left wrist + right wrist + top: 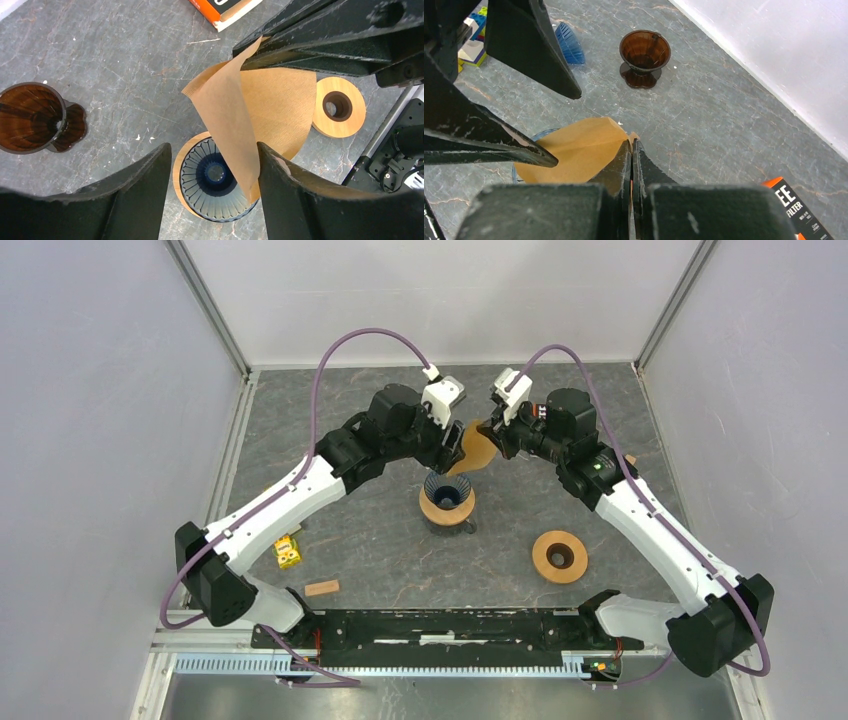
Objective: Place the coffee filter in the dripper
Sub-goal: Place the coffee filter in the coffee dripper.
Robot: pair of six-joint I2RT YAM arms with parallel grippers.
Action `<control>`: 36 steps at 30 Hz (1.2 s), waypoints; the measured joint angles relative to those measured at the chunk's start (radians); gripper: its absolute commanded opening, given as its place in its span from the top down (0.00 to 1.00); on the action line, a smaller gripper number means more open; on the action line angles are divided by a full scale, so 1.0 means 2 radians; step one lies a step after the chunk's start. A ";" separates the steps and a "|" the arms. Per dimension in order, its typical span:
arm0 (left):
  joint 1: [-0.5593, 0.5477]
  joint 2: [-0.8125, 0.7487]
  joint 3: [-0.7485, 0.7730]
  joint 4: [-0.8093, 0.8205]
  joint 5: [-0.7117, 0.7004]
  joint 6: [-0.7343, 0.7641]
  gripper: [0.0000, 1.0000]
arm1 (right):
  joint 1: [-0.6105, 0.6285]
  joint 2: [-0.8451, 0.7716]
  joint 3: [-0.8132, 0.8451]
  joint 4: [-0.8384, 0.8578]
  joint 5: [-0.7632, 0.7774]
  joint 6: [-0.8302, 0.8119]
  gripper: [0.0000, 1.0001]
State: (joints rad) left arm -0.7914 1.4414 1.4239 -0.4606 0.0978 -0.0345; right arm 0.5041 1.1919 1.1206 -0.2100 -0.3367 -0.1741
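Left wrist view: one brown filter (pixel 280 110), half unfolded, pinched in right jaws above one blue dripper (pixel 200 185); left jaws spread. One amber dripper (pixel 32 117), one wooden ring (pixel 339 106).

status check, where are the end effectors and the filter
Right end effector shut on coffee filter. Left end effector open, straddling the filter. Filter hangs over blue dripper, not seated. Filter seen between the end effectors.

Overhead, two wrist close-ups; common filter (pixel 478 450)

The coffee filter (pixel 478 448) hangs above the dripper (pixel 447 495); ring (pixel 559 556) lies right.
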 measured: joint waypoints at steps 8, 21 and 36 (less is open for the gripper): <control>0.000 0.007 -0.006 0.007 -0.008 -0.010 0.63 | 0.000 0.000 0.000 0.004 0.003 0.025 1.00; 0.000 0.008 -0.008 -0.003 -0.025 -0.013 0.98 | 0.002 0.003 -0.004 0.005 -0.027 0.052 1.00; 0.000 -0.007 -0.007 -0.121 0.036 -0.004 0.97 | 0.027 0.025 -0.047 -0.002 -0.079 0.063 0.98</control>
State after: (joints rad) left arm -0.7910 1.4277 1.4090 -0.7033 0.1696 -0.0429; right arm 0.5579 1.2415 1.0275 -0.2131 -0.4953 -0.0490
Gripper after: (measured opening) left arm 0.033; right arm 0.020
